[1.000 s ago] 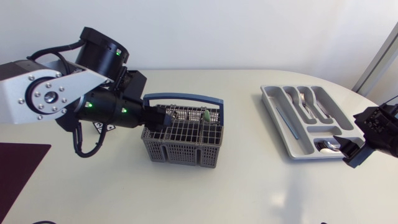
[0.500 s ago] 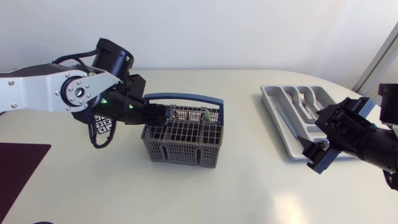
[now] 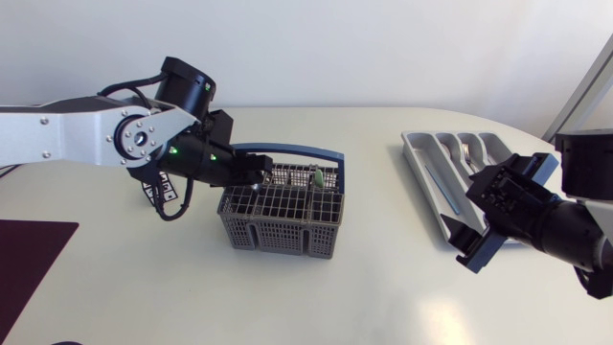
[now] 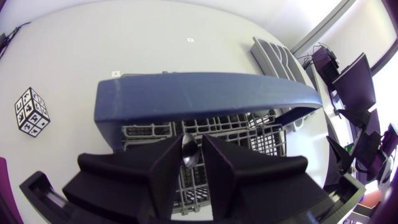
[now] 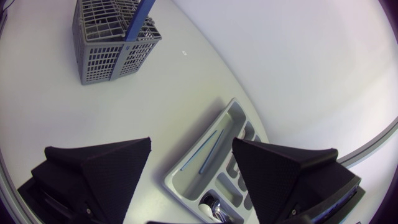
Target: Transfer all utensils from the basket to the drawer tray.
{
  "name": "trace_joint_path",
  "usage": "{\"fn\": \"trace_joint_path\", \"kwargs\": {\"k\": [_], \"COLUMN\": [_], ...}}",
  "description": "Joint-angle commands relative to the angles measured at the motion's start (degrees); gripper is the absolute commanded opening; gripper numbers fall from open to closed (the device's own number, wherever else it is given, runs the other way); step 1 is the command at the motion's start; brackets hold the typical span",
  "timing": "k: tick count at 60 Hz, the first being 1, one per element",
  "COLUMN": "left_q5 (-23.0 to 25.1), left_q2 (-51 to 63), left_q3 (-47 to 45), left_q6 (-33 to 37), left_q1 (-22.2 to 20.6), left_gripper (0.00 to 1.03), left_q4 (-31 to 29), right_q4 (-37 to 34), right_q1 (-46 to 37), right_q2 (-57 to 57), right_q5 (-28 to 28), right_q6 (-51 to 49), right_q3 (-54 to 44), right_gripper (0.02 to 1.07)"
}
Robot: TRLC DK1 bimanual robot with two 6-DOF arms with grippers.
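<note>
A grey wire basket (image 3: 280, 216) with a blue handle (image 4: 199, 96) stands mid-table. My left gripper (image 4: 191, 148) reaches under the handle into the basket's rear left corner (image 3: 261, 178). Its fingers (image 4: 163, 169) are pressed on both sides of a metal spoon (image 4: 189, 152) that stands in the basket. A green-handled utensil (image 3: 316, 178) also stands in it. The grey drawer tray (image 3: 431, 163) lies at the right and holds forks (image 3: 465, 153) and a knife (image 3: 438, 187). My right gripper (image 3: 469, 244) hangs open over the tray's near end; in the right wrist view the right gripper (image 5: 193, 186) is above the tray (image 5: 208, 158).
A marker cube (image 4: 31, 112) sits left of the basket, partly under my left arm (image 3: 158, 195). A dark purple mat (image 3: 29, 259) lies at the table's front left. The basket (image 5: 109, 37) shows far ahead of the right gripper, with bare table between.
The left gripper's fingers have closed in on the spoon, and the arm shifted slightly right. My right arm swung in from the right edge over the tray's near end.
</note>
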Motion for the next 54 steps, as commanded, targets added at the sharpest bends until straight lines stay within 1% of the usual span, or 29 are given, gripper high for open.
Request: {"fn": "trace_joint_path", "kwargs": {"k": [1, 5, 14, 32, 40, 47, 54], "left_q5": [1.12, 1.74, 4.28, 4.55, 7.45, 11.14, 15.89], "left_q2": [0.87, 0.7, 0.17, -3.87, -6.42, -8.35, -10.64], "left_q3": [0.94, 0.76, 0.15, -0.56, -1.09, -2.05, -2.32], "left_q6": [-1.36, -1.36, -1.36, -1.53, -2.33, -3.47, -4.7], "left_q1": [-0.23, -0.14, 0.21, 0.74, 2.23, 4.34, 6.36], "left_gripper": [0.09, 0.04, 0.04, 0.04, 0.04, 0.04, 0.04], "left_q4": [0.17, 0.17, 0.17, 0.17, 0.96, 2.81, 3.6], "right_q4": [0.56, 0.56, 0.38, -0.24, -0.15, -0.06, 0.12], "right_q1": [0.46, 0.64, 0.99, 2.13, 3.45, 4.06, 4.5], "right_q2": [0.91, 0.91, 0.83, 0.21, 0.56, 1.09, 2.06], "right_q5": [0.67, 0.67, 0.85, 1.46, 2.08, 2.34, 2.43], "right_q6": [1.51, 1.6, 1.68, 1.68, 2.12, 2.21, 2.65], "right_q3": [-1.93, -1.93, -1.93, -1.93, -1.67, -1.14, -0.7], "right_gripper": [0.96, 0.96, 0.96, 0.96, 0.96, 0.96, 0.96]}}
